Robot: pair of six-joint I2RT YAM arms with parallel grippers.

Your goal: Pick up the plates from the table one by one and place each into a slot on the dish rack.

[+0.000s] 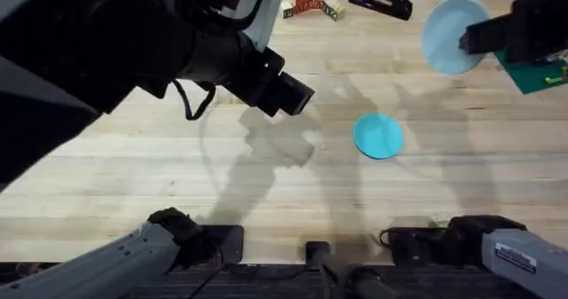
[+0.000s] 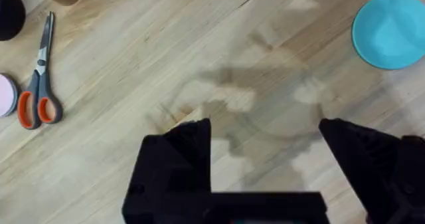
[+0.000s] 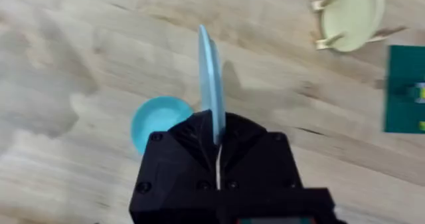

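The table point(image 1: 160, 184) fills the overhead view, pale butcher-block planks from edge to edge. Left arm next, rising huge and dark at ten o'clock, close under the camera. Its wrist view shows the left gripper point(image 2: 264, 141) hanging above bare wood with its black fingers point(image 2: 189, 147) spread wide and nothing between them. Over at two o'clock, the right gripper point(image 1: 470, 40) has the pale blue plate point(image 1: 451, 35) up off the table; the wrist view confirms it, the fingers pressed tight on the rim, and the plate point(image 3: 210, 84) stands on edge straight out of them. The teal plate point(image 1: 379, 136) lies flat on the wood just right of centre, at about three o'clock, well apart from both grippers. In the right wrist view that teal plate point(image 3: 156, 123) peeks out beside the gripper body, and a cream-yellow plate point(image 3: 352, 14) sits among the wooden pegs of the dish rack point(image 3: 327, 23). Smallest last: orange-handled scissors point(image 2: 38, 78) lie flat on the table in the left wrist view.
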